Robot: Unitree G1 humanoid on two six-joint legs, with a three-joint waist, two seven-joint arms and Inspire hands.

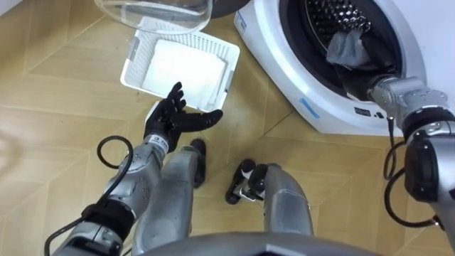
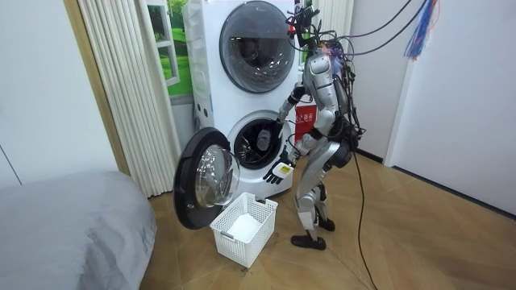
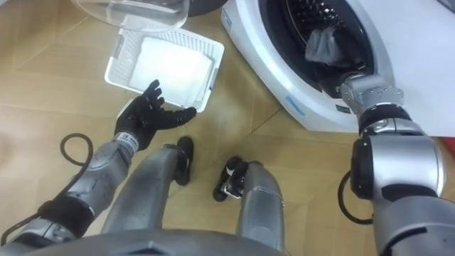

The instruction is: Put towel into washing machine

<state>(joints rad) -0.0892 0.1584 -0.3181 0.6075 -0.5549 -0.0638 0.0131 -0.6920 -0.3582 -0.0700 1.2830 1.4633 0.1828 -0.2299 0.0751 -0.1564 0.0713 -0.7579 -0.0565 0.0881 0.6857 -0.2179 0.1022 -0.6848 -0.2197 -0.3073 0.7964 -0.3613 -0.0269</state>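
- Far left, the washing machine's clear door [image 1: 153,11] stands open above a white basket [image 1: 135,60] on the floor, with nothing lying in it.
- Just near of the basket, the left hand [image 1: 178,117] hovers over the floor with its fingers spread wide, holding nothing. If the body leans further in, it could knock the basket's near rim.
- To the right, in the washing machine [image 1: 284,64], the grey towel [image 1: 346,44] sits bunched at the drum's mouth, close to the near lip rather than deep inside.
- Far right, the right hand [image 1: 371,85] reaches into the mouth just beside the towel. Its fingers are lost in the dark, so I cannot tell whether they grip the cloth.
- The main risk, as I judge it, is that a fold snags on the hand as it pulls back and drags the towel out over the lip onto the floor.
- If the towel is left on the lip, the door could trap it.
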